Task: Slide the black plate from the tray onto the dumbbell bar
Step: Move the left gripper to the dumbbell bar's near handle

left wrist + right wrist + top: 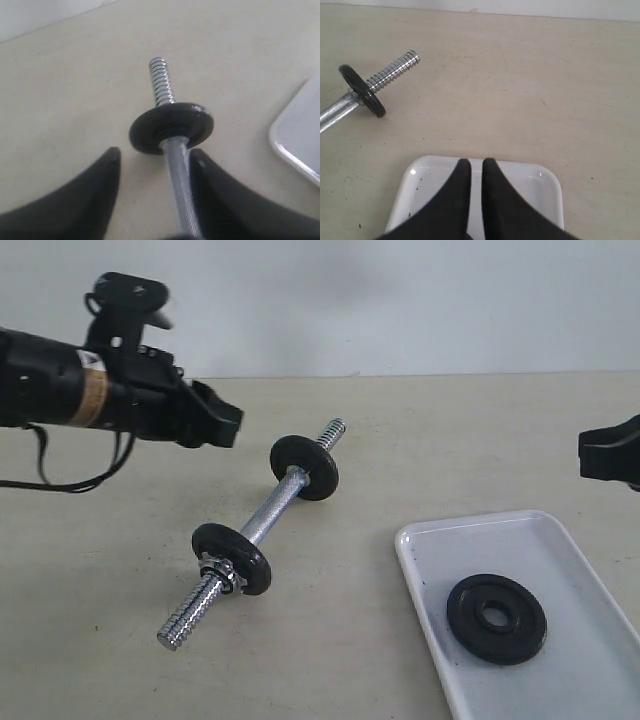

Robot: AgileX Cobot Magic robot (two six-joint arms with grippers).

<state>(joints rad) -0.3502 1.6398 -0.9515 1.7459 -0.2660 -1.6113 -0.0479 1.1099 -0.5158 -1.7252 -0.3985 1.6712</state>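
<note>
Pale counter (400, 440): black plate (525, 628) lies in the tray (470, 540) nearest my empty, near-shut right hand (476, 162); left hand (155, 151) hangs part-open short of dumbbell bar (272, 510).

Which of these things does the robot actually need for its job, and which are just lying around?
Needed for the job:
- black plate
- tray
- dumbbell bar

Just there:
- table
- no other loose item shows

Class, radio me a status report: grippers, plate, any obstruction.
Left gripper open by dumbbell bar. Right gripper near shut, empty, above tray. Black plate flat in tray, untouched. Nothing blocking.
</note>
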